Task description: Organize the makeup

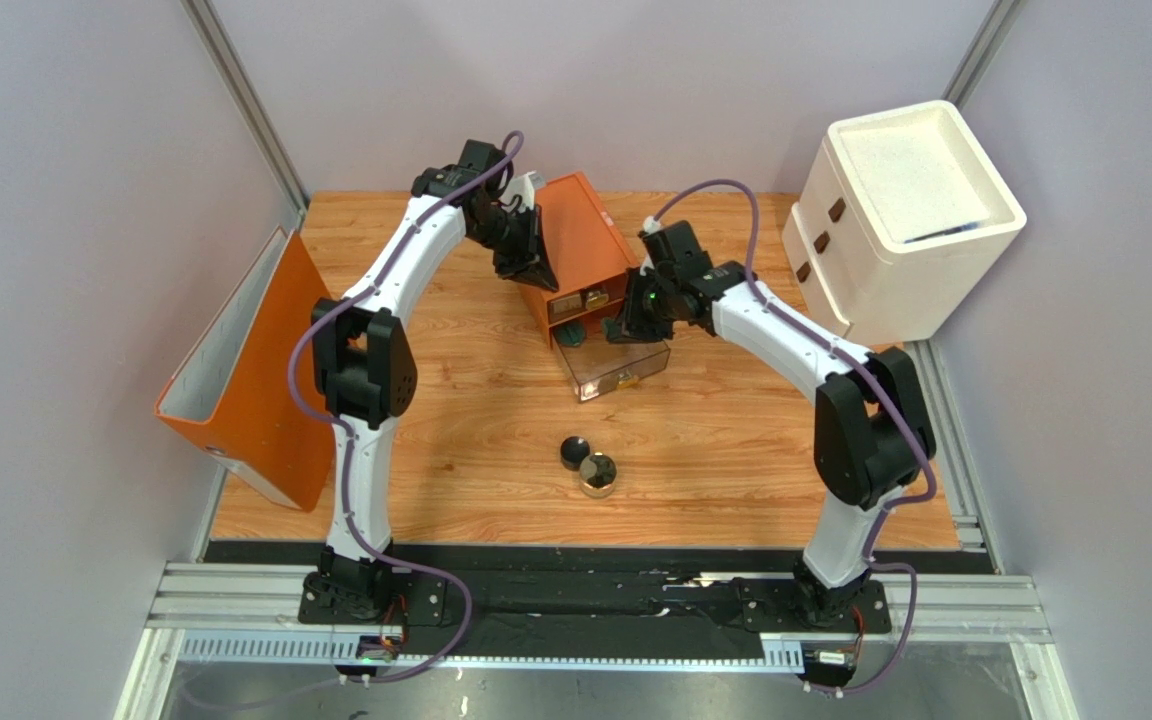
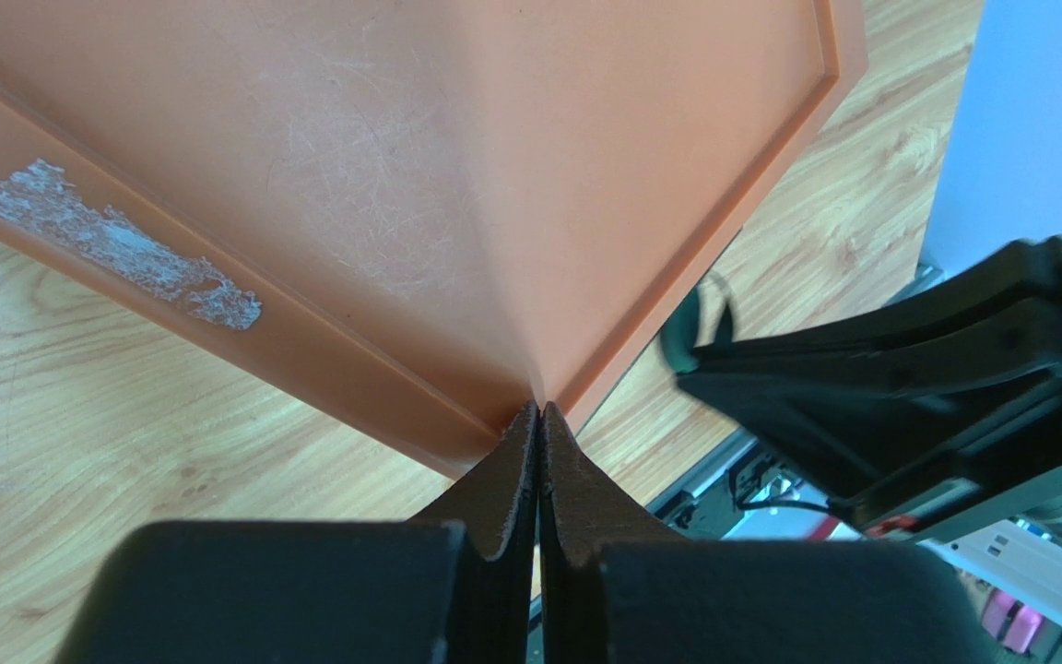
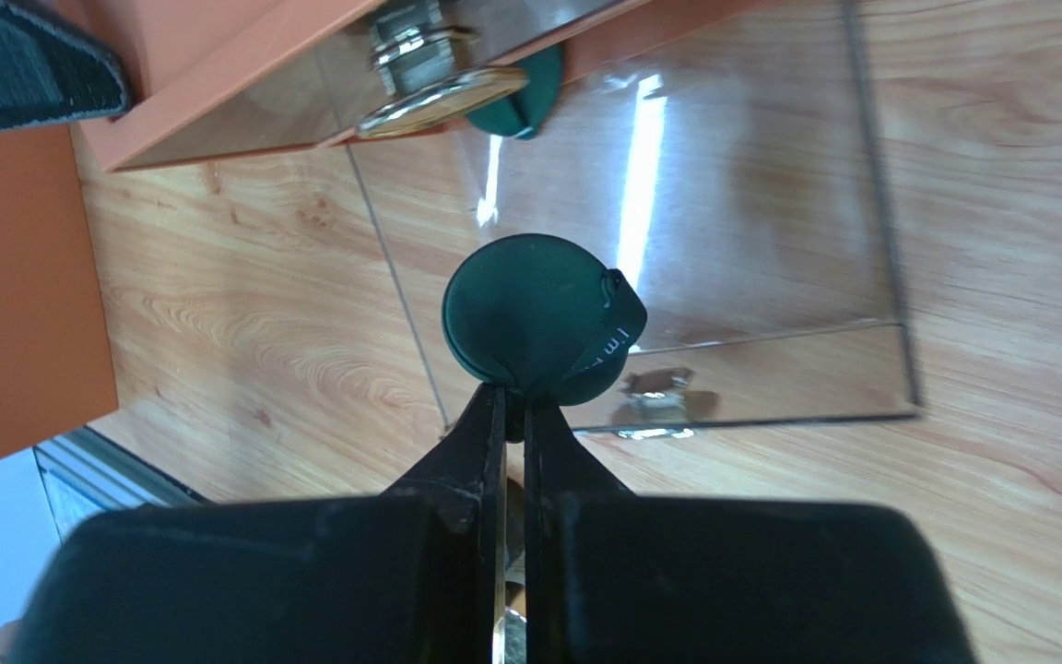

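My right gripper (image 3: 512, 404) is shut on the edge of a dark-green disc (image 3: 534, 321) and holds it over the pulled-out clear drawer (image 3: 772, 208) of the orange box; it also shows in the top view (image 1: 632, 326). A second dark-green disc (image 3: 526, 111) lies at the drawer's back, half under the box. A gold knob (image 3: 433, 97) sits on the upper drawer's front. My left gripper (image 2: 540, 412) is shut and empty, its tips against a corner of the orange box's top (image 2: 495, 166). The black round pot (image 1: 575, 449) and gold-rimmed jar (image 1: 597, 476) stand on the table. No tubes are in view.
The orange two-drawer box (image 1: 585, 237) stands at mid-back. A big white cabinet (image 1: 905, 210) is at the back right. A large orange bin stands at the left edge. The right arm (image 2: 911, 374) shows in the left wrist view.
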Robot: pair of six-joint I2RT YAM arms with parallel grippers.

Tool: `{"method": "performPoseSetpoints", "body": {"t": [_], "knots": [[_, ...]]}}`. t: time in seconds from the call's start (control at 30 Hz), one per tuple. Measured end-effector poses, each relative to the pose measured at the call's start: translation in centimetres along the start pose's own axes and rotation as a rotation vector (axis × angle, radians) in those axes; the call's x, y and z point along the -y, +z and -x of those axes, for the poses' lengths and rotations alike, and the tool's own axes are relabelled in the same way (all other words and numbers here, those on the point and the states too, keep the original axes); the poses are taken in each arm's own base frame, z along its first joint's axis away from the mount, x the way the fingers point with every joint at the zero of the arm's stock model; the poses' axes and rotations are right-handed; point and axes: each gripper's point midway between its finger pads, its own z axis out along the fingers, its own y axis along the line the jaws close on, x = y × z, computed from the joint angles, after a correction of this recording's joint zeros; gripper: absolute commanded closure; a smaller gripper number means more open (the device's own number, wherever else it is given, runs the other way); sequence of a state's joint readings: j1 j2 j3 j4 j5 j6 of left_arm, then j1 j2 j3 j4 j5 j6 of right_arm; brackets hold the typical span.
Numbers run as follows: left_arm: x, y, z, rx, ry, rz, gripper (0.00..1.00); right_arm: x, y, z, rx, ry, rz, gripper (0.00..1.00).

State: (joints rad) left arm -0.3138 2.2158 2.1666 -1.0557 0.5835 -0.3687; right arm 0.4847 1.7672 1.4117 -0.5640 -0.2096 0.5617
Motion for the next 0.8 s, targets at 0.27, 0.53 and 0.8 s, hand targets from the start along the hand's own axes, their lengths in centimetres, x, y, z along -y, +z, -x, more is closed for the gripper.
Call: {"method": "performPoseSetpoints", "body": {"t": [0.27, 0.53, 0.8], "knots": [[0.0, 0.0, 0.0, 0.001, 0.001, 0.001, 1.0, -1.1, 1.9, -0.4, -0.034, -0.002, -0.016, 0.38], [-0.1, -0.1, 0.1, 0.004, 0.001, 0.007, 1.0, -0.5, 1.1, -0.4, -0.023, -0.044, -0.062, 0.37], [0.0, -0.1, 0.1, 0.005, -0.002, 0.007, 1.0, -4.0, -1.7, -6.1, -0.097, -0.361, -0.02, 0.31]]}}
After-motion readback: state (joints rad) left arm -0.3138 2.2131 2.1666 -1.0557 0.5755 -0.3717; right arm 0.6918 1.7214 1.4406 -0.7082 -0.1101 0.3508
